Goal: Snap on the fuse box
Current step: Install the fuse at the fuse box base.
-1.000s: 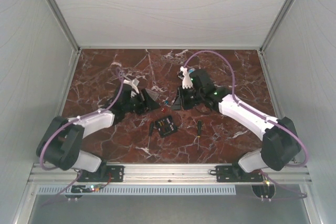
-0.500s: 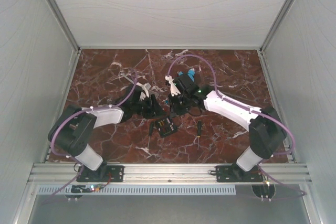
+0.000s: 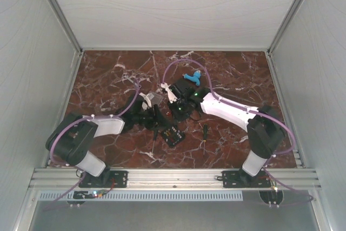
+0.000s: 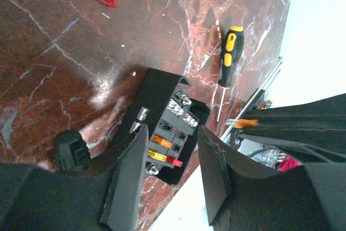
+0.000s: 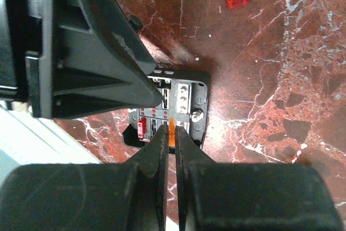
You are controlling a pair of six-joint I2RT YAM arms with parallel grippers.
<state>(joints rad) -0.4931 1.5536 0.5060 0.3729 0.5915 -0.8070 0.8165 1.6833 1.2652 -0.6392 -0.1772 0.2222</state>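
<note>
While the left gripper (image 4: 173,133) hangs at the left edge of the fuse box (image 3: 173,133), jaws apart with nothing clamped between them, the box lies flat on the marble table (image 3: 108,79) with no lid on it and its rows of coloured fuses showing. Just above the fuse box, the right gripper (image 5: 171,139) is pinched together on a small orange fuse (image 5: 172,127), which points down at the slots. Right of the fuse box, apart from it, lies a yellow-handled screwdriver (image 4: 230,58). The step in hand looks like seating that fuse; a clear lid is in view. The next move probably calls for lining the fuse up over a free slot and pressing straight down, while the left jaws steady the box against skidding.
</note>
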